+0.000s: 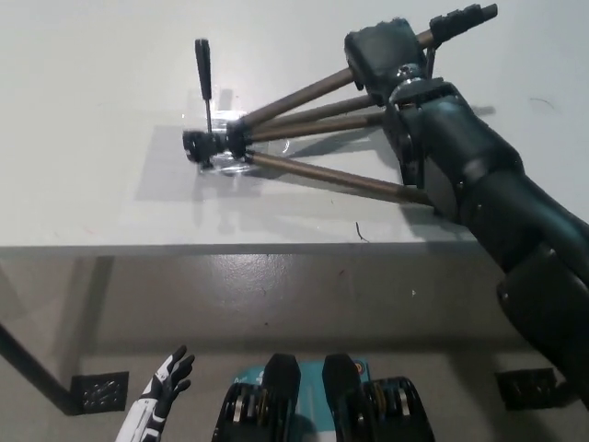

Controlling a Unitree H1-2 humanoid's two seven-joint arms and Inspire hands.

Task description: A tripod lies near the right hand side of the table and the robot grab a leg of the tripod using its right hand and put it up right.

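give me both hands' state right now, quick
Left hand: open, holding nothing, low below the table edge.
Right hand: shut on a leg of the tripod.

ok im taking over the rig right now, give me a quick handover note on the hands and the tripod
Right hand: black, shut on the upper leg of the tripod, near that leg's foot end.
Left hand: white, open, resting low at the lower left, below the table edge, holding nothing.
Tripod: on the right part of the white table, legs splayed toward the right, head and pan handle at the left.
Done: leg grasped; whether lifting has begun cannot be told from this view.
Left: swing the tripod upright onto its feet, then release.
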